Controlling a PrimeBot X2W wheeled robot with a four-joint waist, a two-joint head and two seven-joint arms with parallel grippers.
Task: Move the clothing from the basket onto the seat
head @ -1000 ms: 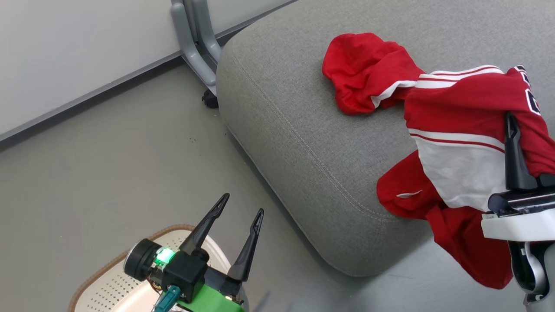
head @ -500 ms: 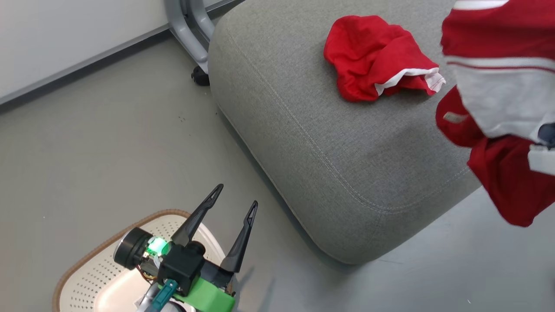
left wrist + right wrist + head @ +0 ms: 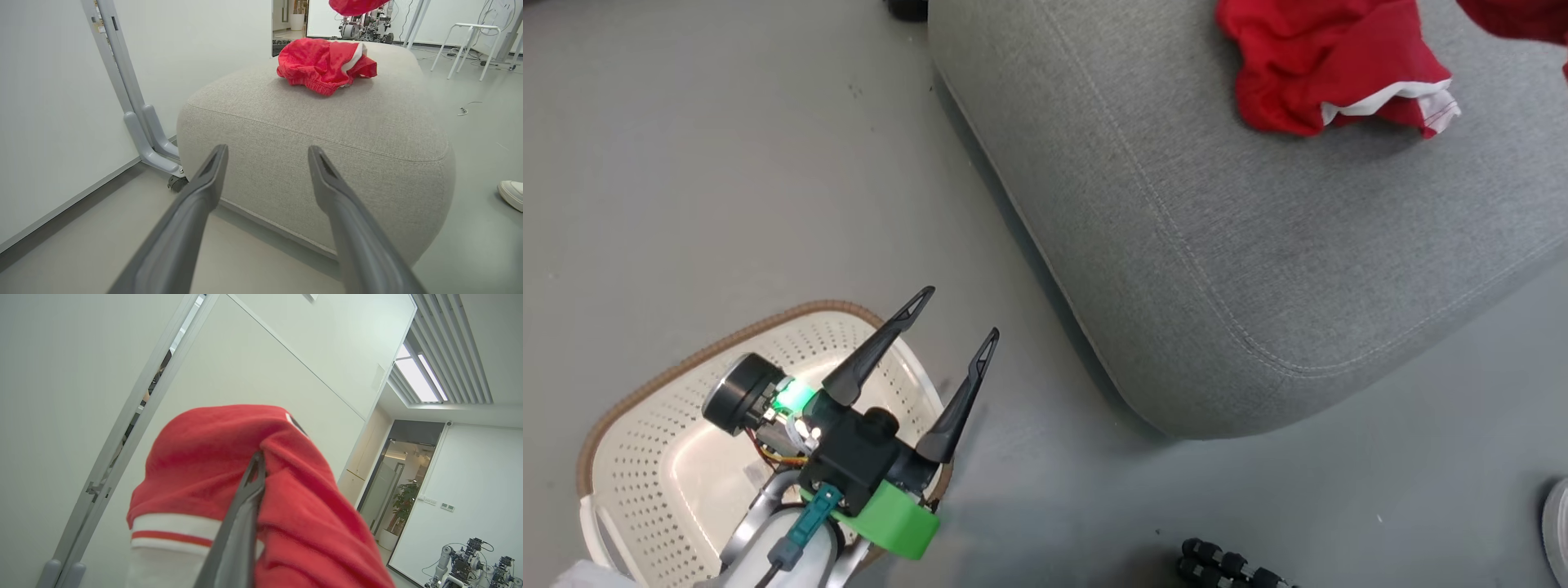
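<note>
Right wrist view: the right end effector (image 3: 256, 467) has its two dark fingers pressed together on a fold of the red jersey (image 3: 196, 465). The cloth bunches over the fingertips and hangs down both sides, with a white band and a thin red stripe showing at the lower left. It is held up in the air against a pale wall (image 3: 61, 375). In the head view a corner of that jersey shows at the far right, above the seat (image 3: 1258, 245).

The left end effector (image 3: 956, 314) has its fingers spread wide with nothing between them. It hangs over the right side of the basket (image 3: 637, 441), fingers pointing toward the seat.

The basket stands on the grey floor (image 3: 727, 163), near and left of the seat, apart from it. The red shorts (image 3: 1323, 65) lie crumpled on the far part of the seat, a white stripe showing at their right edge. A grey wheeled frame leg (image 3: 143, 130) stands just left of the seat, and the toe of a white shoe (image 3: 510, 194) rests on the floor to its right.
</note>
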